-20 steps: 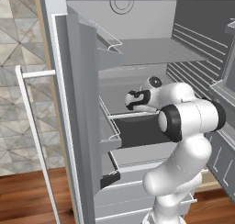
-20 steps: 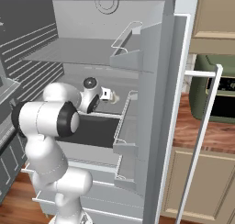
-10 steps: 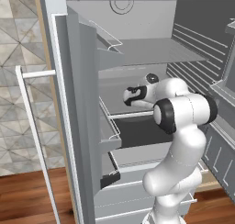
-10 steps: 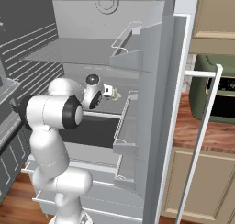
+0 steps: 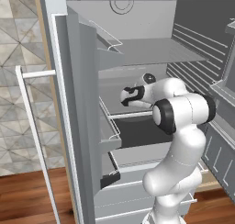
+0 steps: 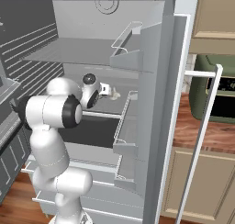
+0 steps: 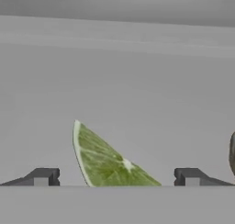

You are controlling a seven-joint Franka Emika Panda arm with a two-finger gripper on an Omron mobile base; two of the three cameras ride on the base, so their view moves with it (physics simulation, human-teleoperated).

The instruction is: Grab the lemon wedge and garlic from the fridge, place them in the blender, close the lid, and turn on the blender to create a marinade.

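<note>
One lemon wedge [image 7: 108, 161] lies on a grey fridge shelf [image 7: 119, 90], seen close in the hand view: a thin green-yellow slice with a pale rind along its left edge and a sharp tip pointing up, its flesh mottled green with a small white spot near the middle. It sits between the two dark fingertips [image 7: 43, 176], nearer the left one, and touches neither. At the right edge of that view a dark rounded shape shows in part; I cannot tell what it is.

In the base views the white arm rises from the floor in front of the open fridge [image 5: 137, 53], bends at a dark-ringed elbow and reaches level into the middle shelf space. The jaws [image 5: 128, 95] point toward the back wall, just above the shelf. A small pale lump, likely the garlic [image 6: 114, 95], lies on the shelf just beyond the hand in the right base view.

The jaws stand wide apart and hold nothing.
</note>
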